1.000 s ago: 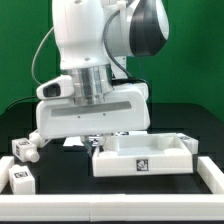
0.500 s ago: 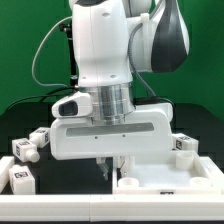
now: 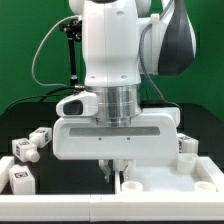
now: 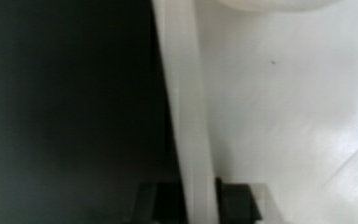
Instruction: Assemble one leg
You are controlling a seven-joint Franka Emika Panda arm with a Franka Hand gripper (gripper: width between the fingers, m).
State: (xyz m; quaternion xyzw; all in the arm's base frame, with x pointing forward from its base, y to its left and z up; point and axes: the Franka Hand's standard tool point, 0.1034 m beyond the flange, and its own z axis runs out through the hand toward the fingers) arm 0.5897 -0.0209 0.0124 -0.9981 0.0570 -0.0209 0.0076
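Gripper [image 3: 113,172] tight on tray [image 3: 162,184] wall

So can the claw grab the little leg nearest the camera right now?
Probably not yet. The claw seems clamped on the wall of the tray. That leg sits apart at the exterior view's left with nothing over it, so once the claw lets go, the way looks free.
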